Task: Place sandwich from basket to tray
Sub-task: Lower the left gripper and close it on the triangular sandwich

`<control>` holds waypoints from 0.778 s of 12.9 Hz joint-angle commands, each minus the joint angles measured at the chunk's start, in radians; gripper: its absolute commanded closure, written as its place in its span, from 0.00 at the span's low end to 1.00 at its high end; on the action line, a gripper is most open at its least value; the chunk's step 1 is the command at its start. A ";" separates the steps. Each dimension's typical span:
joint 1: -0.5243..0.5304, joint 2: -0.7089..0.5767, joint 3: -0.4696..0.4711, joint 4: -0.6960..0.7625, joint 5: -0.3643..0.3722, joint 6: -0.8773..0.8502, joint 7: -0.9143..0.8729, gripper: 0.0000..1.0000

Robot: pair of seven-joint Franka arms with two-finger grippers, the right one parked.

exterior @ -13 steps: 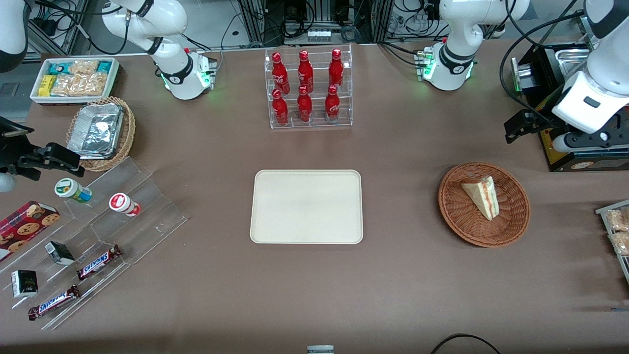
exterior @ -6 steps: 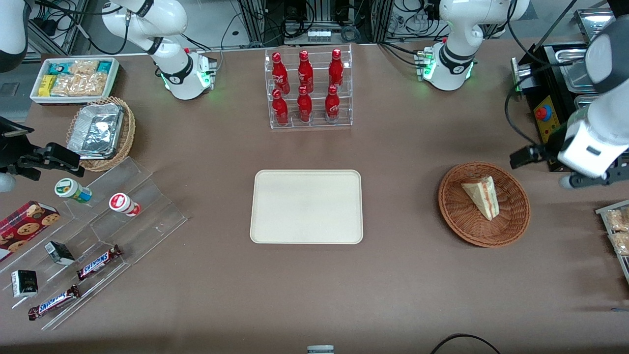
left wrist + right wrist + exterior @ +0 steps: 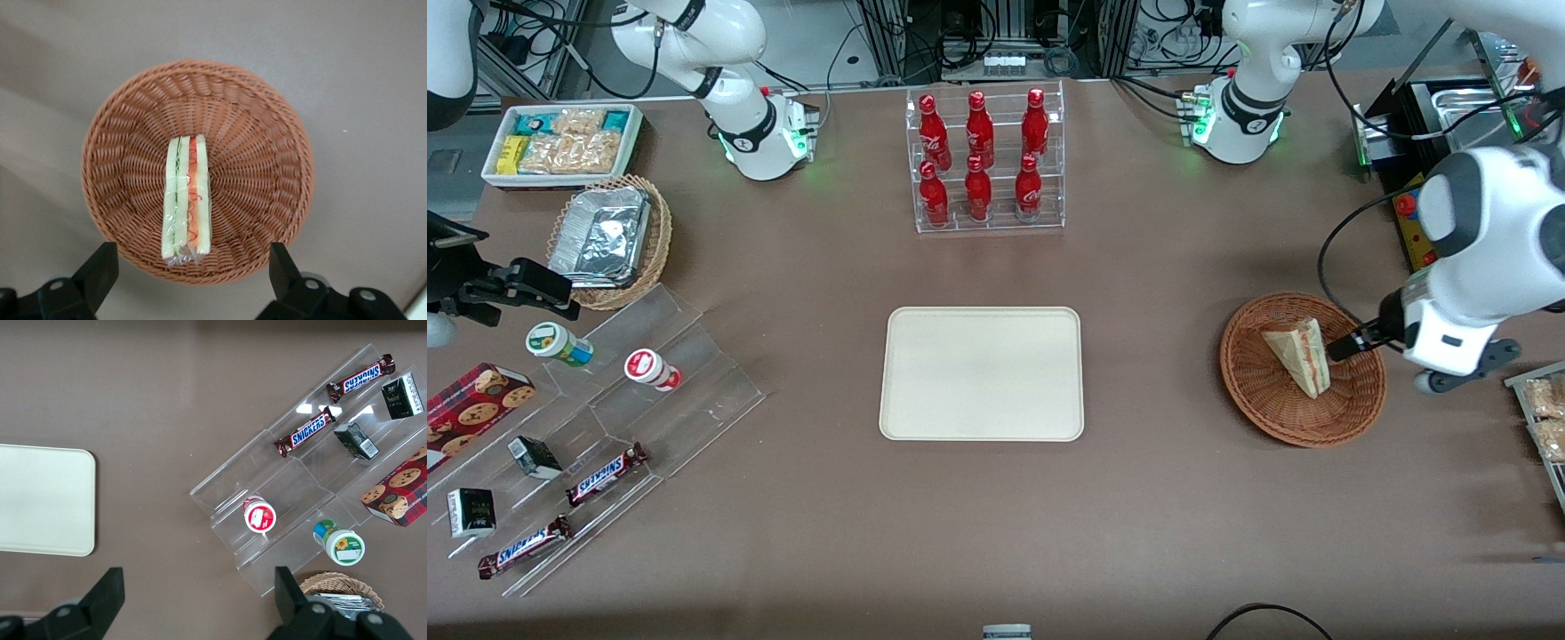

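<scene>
The working arm has swung in over the last second: a second ago its claw hung well clear of the basket, up near the black equipment at the right edge of the front frame, and now it sits lower in that frame, over the basket's rim and just beside the sandwich. The wrist view bears this out. The basket fills most of it with the sandwich seen edge-on near the middle, its pink-red and green layers showing, and the claw spread wide, one finger on either side of the basket and neither touching bread nor wicker. So the claw is open and holding nothing. The sandwich has not moved; it lies in the basket exactly as before, toward the working arm's end of the table. The tray sits bare at the centre of the front frame, well apart from the basket. By my reckoning the approach is about finished and the pick-up is the step in hand: the claw looks lined up across the wedge's thin faces, so what remains is the descent, a gentle squeeze on soft bread, then the carry across to the tray.
</scene>
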 commanded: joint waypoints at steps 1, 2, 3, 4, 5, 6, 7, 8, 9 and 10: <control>0.005 -0.007 -0.004 -0.125 0.000 0.163 -0.085 0.00; 0.017 -0.004 -0.002 -0.167 0.000 0.208 -0.087 0.00; 0.017 0.010 -0.002 -0.186 -0.001 0.231 -0.098 0.00; 0.013 0.025 -0.002 -0.192 -0.001 0.235 -0.127 0.00; 0.008 0.034 -0.002 -0.202 0.002 0.238 -0.138 0.00; 0.008 0.036 -0.002 -0.224 0.003 0.251 -0.139 0.00; 0.010 0.036 -0.002 -0.239 0.005 0.262 -0.141 0.00; 0.008 0.038 -0.002 -0.245 0.006 0.265 -0.147 0.00; 0.010 0.051 -0.002 -0.247 0.006 0.277 -0.167 0.00; 0.007 0.070 -0.002 -0.246 0.006 0.290 -0.181 0.00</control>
